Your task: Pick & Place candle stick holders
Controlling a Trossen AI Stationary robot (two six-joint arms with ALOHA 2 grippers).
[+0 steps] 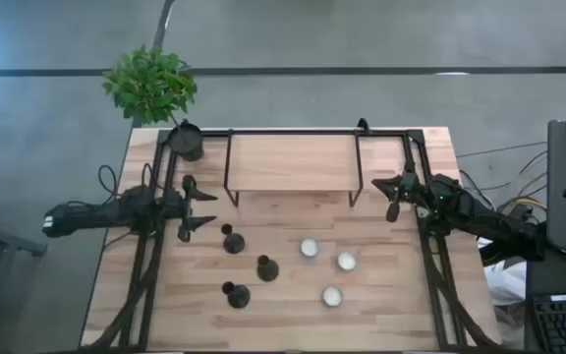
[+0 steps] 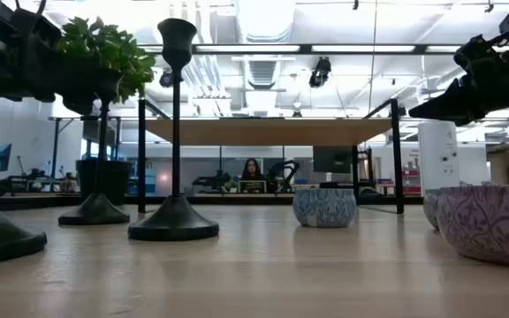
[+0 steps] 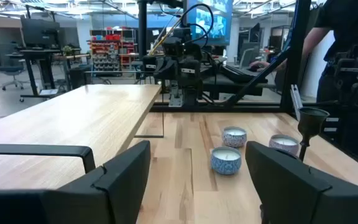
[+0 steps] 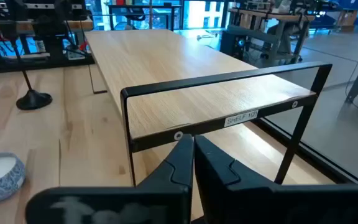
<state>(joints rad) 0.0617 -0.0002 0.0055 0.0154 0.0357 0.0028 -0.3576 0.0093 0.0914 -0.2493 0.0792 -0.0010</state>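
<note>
Three black candlesticks (image 1: 234,242) (image 1: 267,267) (image 1: 237,294) stand upright on their round bases on the table, left of centre. Three low tealight cups (image 1: 310,248) (image 1: 346,261) (image 1: 332,295) sit right of centre; they show blue-patterned in the left wrist view (image 3: 226,160). My left gripper (image 1: 204,208) is open and empty above the table's left side, left of the candlesticks. My right gripper (image 1: 393,208) is shut and empty at the right, by the shelf's right leg.
A low wooden shelf (image 1: 291,162) on black legs stands at the far middle, labelled on its right end rail (image 4: 241,117). A dark pot with a green plant (image 1: 185,141) is at the far left corner. A black frame (image 1: 416,226) runs along the table's sides.
</note>
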